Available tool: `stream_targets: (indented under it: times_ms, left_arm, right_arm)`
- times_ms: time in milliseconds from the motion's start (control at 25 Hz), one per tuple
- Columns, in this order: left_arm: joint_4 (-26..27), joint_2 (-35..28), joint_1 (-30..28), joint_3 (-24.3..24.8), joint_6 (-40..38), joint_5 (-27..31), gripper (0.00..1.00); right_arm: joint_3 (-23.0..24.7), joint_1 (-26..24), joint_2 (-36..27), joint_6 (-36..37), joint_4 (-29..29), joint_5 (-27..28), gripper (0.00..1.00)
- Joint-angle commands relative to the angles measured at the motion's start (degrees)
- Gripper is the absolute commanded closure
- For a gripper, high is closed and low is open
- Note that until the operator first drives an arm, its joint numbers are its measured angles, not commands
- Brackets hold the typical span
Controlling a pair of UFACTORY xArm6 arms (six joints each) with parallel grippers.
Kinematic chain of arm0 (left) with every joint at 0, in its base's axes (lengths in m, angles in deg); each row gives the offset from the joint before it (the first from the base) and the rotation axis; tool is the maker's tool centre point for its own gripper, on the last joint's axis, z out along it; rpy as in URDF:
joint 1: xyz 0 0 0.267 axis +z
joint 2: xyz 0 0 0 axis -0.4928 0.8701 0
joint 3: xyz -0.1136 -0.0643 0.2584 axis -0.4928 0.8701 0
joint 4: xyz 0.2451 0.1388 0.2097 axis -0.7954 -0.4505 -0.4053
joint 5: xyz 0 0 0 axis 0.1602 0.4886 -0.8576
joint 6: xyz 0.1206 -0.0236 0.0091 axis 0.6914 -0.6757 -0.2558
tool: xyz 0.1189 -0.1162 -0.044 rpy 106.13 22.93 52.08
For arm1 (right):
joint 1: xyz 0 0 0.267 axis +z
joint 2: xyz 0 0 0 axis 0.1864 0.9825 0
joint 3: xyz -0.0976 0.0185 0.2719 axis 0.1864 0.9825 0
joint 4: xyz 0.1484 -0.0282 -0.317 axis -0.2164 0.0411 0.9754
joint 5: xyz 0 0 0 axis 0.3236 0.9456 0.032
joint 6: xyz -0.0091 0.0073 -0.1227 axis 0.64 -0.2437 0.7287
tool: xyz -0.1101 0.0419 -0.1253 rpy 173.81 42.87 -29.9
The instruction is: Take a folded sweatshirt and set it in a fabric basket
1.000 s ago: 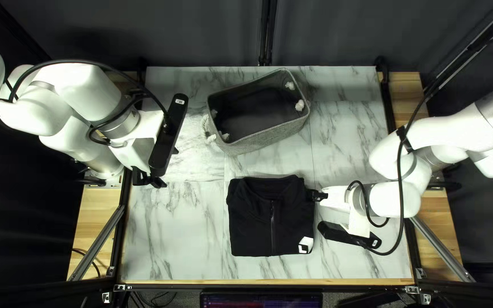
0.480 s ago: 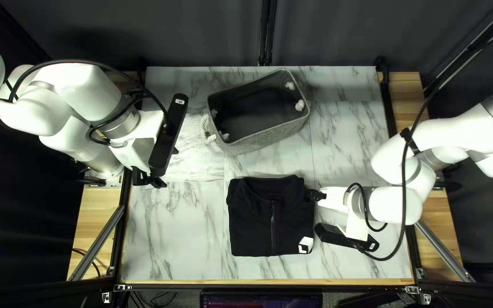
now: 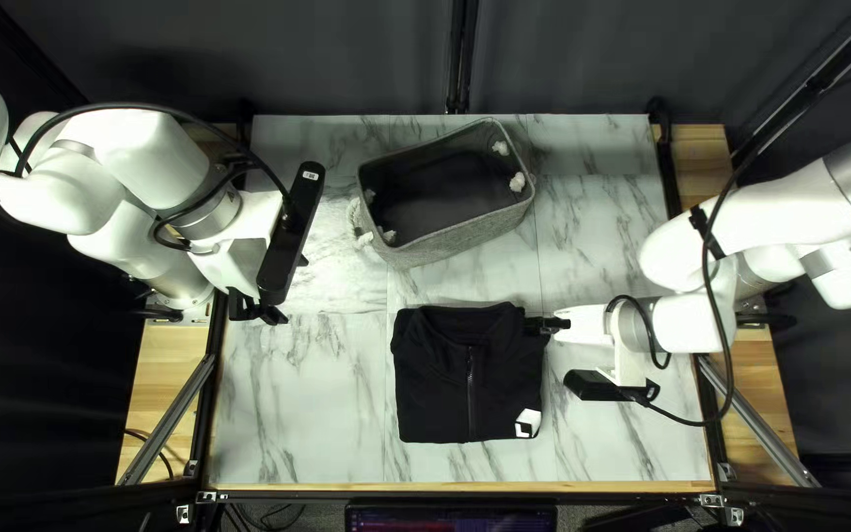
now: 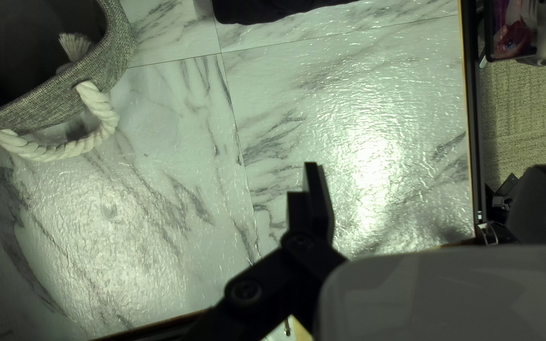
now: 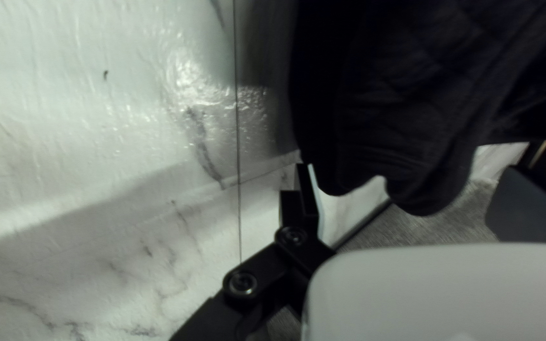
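support surface: rectangular table top [image 3: 307, 399], white marble-pattern w/ grey veins, glossy, split by thin panel seams [image 3: 385, 288]. light wood strips [image 3: 167, 355] border it at l and r of top left view and along near edge.

items directly on top, qty 2:
1. grey woven-fabric basket [image 3: 455, 242], rectangular, open, dark inside, white rope handle [image 4: 55, 149] at one end. pos: far centre, skewed to table edges.
2. black folded sweatshirt [image 3: 462, 369], flat, zip up the middle, white tag [image 3: 527, 423] at near-r corner. pos: near centre, in front of basket, apart from it, bare marble betw. them.
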Motion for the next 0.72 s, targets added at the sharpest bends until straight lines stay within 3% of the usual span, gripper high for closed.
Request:
stream_targets:
  times_ms: [40,200,440,720]
  left_arm:
    - [0.0,0.0,0.0,0.0,0.0,0.0,0.0]
    - [0.0,0.0,0.0,0.0,0.0,0.0,0.0]
    - [0.0,0.0,0.0,0.0,0.0,0.0,0.0]
    - [0.0,0.0,0.0,0.0,0.0,0.0,0.0]
  right_arm:
    - [-0.8,-1.3,2.6,-5.4,6.7,-0.9,0.0]
    - [-2.3,-0.6,4.7,-10.5,12.6,-0.6,0.0]
    - [-3.1,1.8,4.2,-8.0,11.9,1.8,0.0]
    - [-4.0,1.2,5.7,-8.5,15.7,1.1,0.0]
